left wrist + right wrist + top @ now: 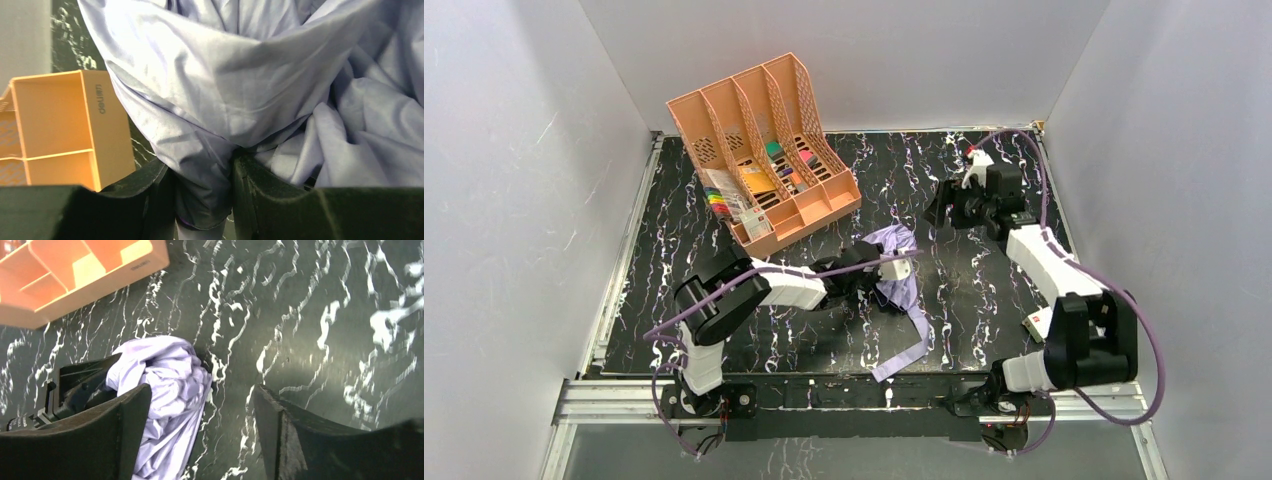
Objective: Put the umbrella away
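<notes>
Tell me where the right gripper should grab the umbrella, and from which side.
Take the bunched canopy of the umbrella on its right edge, coming down from the right with the right gripper, open and apart from it. The left gripper is shut on the fabric from the left, blocking that side; the strap trails limp toward the near edge, likely a poor hold.

umbrella (894,242): 1 | file organiser (800,216): 1 | small items inside (774,176) — several, count unclear

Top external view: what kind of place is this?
Probably a robot test cell: white walls enclose a black marbled table, with left arm and right arm bolted at its near edge.
</notes>
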### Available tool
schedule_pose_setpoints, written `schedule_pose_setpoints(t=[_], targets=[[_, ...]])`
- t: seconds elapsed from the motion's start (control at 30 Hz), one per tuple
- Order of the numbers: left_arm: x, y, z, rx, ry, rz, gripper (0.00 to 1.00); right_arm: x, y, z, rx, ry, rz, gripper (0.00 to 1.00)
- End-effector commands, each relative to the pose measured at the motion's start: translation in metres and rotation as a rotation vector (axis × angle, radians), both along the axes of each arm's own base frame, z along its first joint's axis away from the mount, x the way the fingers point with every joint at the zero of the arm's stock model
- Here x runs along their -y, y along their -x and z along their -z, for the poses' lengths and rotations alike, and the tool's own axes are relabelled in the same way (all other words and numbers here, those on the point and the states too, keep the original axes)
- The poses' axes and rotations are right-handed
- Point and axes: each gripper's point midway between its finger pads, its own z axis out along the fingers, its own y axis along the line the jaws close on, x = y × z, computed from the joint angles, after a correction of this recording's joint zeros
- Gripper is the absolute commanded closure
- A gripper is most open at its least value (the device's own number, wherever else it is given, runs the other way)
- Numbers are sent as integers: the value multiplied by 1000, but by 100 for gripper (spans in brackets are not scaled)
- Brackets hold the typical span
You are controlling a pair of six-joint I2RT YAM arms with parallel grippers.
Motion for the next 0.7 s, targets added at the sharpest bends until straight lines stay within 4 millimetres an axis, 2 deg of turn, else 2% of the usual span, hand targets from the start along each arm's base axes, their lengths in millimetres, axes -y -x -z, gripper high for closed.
schedule_pose_setpoints(t=[0.0,0.13,0.2,0.33,0.47,0.67], targets=[[-47,34,70,-36,-330,112,100,-29,-18,-28,123,6,-305,12],[-42,35,71,34,-353,159,100,-52,-14,-20,60,-17,-526,2],[-38,37,73,35,-347,171,100,-66,-11,-13,25,10,-617,1],[-37,39,79,47,-366,192,100,-89,-2,13,-58,134,-758,1],[-37,43,83,58,-386,209,100,-94,6,34,-125,190,-821,1],[-39,45,85,60,-400,219,100,-87,17,58,-200,262,-869,1]])
